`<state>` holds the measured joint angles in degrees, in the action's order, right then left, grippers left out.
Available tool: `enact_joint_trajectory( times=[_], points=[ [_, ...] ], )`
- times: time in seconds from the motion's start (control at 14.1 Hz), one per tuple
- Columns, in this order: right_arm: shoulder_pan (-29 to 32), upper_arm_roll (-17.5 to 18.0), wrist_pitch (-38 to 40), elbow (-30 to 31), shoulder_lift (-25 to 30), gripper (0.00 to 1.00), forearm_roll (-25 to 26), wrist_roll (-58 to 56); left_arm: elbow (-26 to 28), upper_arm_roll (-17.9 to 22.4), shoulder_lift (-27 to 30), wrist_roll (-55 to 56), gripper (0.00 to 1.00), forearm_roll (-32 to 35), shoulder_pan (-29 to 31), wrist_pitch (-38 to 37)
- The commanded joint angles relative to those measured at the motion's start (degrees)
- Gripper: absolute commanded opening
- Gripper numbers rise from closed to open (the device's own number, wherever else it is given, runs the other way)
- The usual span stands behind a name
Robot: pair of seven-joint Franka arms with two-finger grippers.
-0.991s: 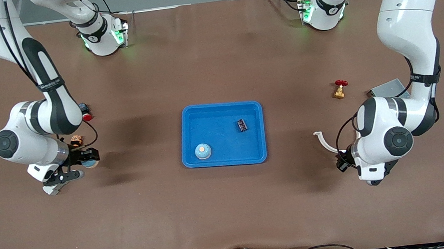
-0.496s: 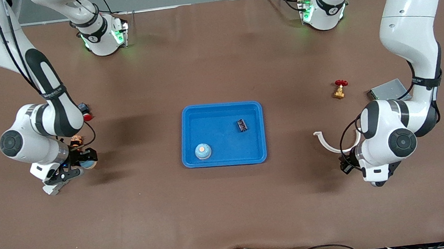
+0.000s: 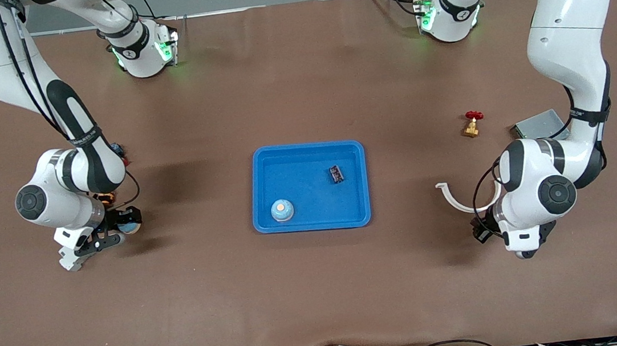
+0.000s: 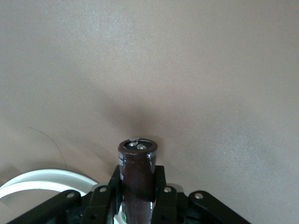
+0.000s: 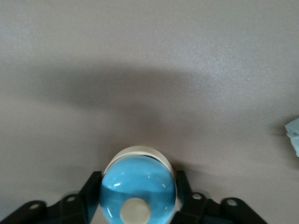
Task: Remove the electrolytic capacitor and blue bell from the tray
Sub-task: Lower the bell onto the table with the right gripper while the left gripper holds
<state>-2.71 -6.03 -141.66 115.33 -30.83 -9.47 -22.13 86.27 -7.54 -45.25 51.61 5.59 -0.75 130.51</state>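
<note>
No words or numbers are showing clearly enough to read on anything here. A band on each arm is carrying small writing, but it is too tiny to make out

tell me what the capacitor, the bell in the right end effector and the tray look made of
Capacitor: dark brown glossy sleeve, probably plastic film over a metal can; two silvery terminals on its end face look like metal.
Bell: shiny blue dome with highlights, likely painted metal or plastic; its cream button and base look like matte plastic.
Tray: uniform bright blue with rounded moulded rim, probably plastic.
</note>
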Motion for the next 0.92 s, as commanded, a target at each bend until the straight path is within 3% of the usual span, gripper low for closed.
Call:
enact_joint_trajectory(
  times=[0.0,0.14,0.28,0.57,0.64,0.71,0.78,0.85],
  points=[
    [0.43,1.02,2.34,-1.33,1.64,1.0,-1.78,-1.16,0.83,-0.46,-0.27,0.86,0.0,0.29,0.22,2.2],
    [-3.07,1.11,15.2,-7.45,5.77,1.0,-1.78,5.64,0.74,-0.46,-0.89,0.86,0.0,0.3,0.22,2.82],
    [-8.08,1.11,26.93,-15.28,5.96,1.0,-1.34,18.73,0.74,-0.46,-1.15,0.78,0.0,0.3,0.22,3.53],
    [-22.4,1.02,27.76,-19.79,6.05,1.0,-1.08,46.07,0.74,-0.46,-1.07,-0.1,0.0,0.38,0.31,3.44],
    [-24.43,1.11,27.41,-21.62,5.18,1.0,-1.25,49.69,0.56,-0.38,-0.98,-0.1,0.19,0.38,0.4,3.44],
    [-26.28,1.02,27.32,-24.51,2.47,1.0,-1.25,52.43,0.47,-0.46,-0.98,-0.19,0.48,0.47,0.57,3.35],
    [-28.12,1.02,26.97,-27.07,0.18,1.0,-1.25,55.93,0.3,-0.46,-0.98,-0.89,0.67,0.47,0.66,3.18],
    [-29.27,1.02,26.44,-28.83,-1.32,1.0,-1.08,59.02,0.3,-0.38,-0.8,-1.5,1.0,0.47,0.58,3.0]
  ],
)
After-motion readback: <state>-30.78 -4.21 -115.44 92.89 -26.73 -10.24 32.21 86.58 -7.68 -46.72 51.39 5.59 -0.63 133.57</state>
